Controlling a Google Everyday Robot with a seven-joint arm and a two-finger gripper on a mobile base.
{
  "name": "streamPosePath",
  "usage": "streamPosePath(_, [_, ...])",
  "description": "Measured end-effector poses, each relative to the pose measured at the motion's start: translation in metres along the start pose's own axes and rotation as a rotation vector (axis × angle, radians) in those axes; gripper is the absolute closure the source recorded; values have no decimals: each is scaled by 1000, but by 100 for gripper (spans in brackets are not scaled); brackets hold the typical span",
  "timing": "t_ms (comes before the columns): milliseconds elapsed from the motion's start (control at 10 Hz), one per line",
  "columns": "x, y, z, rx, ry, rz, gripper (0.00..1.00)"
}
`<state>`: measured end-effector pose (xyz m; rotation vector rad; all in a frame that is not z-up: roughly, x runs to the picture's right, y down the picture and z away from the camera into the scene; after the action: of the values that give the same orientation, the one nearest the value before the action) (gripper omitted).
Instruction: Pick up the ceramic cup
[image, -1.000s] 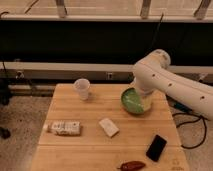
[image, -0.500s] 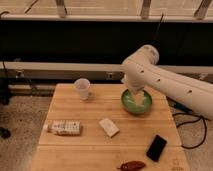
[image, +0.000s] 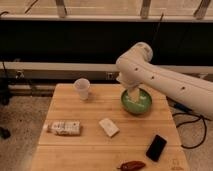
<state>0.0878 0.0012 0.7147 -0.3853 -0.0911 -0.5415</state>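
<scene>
One tool (image: 133, 96) above bowl (image: 145, 106); ceramic cup (image: 82, 88) near table (image: 92, 150) edge.

The ceramic cup (image: 82, 88) at 10 o'clock is white. The bowl (image: 143, 108) at 3 o'clock is green, with the pale gripper (image: 132, 95) over it. The table (image: 90, 150) is light wood stripes. The phone (image: 156, 147) is black.
</scene>
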Motion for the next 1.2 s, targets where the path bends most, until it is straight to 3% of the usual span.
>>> streamPosePath(400, [-5,-16,1,17,-9,-55,20])
streamPosePath(1200, [-42,-74,5,92,-72,-187,20])
